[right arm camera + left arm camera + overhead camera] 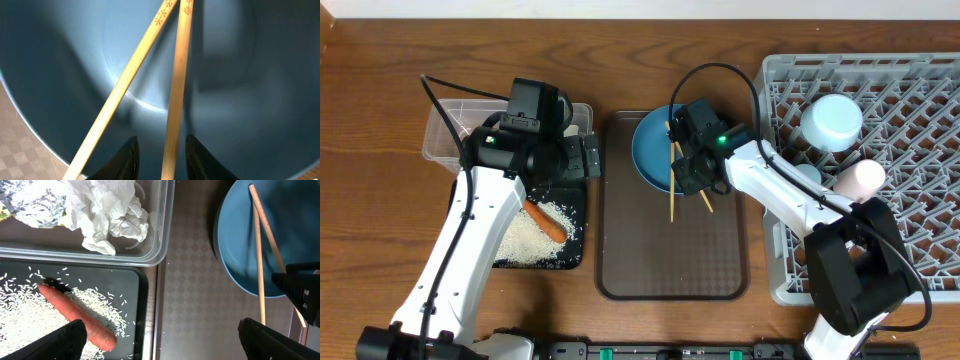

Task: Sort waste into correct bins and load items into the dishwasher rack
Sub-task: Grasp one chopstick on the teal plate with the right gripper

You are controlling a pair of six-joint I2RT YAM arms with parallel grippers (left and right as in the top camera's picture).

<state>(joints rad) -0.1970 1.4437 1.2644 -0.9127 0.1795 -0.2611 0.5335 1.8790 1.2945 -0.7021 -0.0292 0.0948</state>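
At far left on the wooden tabletop (370, 60), a clear plastic rectangular tub (438, 140) holds crumpled white paper (107, 215) and a crinkled silvery wrapper with a yellow-green edge (30, 205). Just in front of it, a shallow black rectangular tray (143, 305) carries loose white rice grains (525, 240) and one small orange carrot (75, 317). The left arm's fingers (65, 340) hang above both, spread fully wide and holding nothing. The waste looks sorted.

In the centre, a dark brown serving tray (670, 260) bears a round blue plate (648, 160) with two thin wooden chopsticks (671, 195) lying across it. The right arm's fingers (127, 160) are narrowly apart, straddling one chopstick with a sliver of gap each side, not yet gripping.

At right, the large grey lattice dishwasher rack (940, 65) contains a light blue cup (832, 120) and a pale pink cup (860, 178). I cannot pick out the white bowl for certain. Plate and chopsticks remain to load.

Small brown printed marks sit near the chopstick ends, unreadable; no brand shows.
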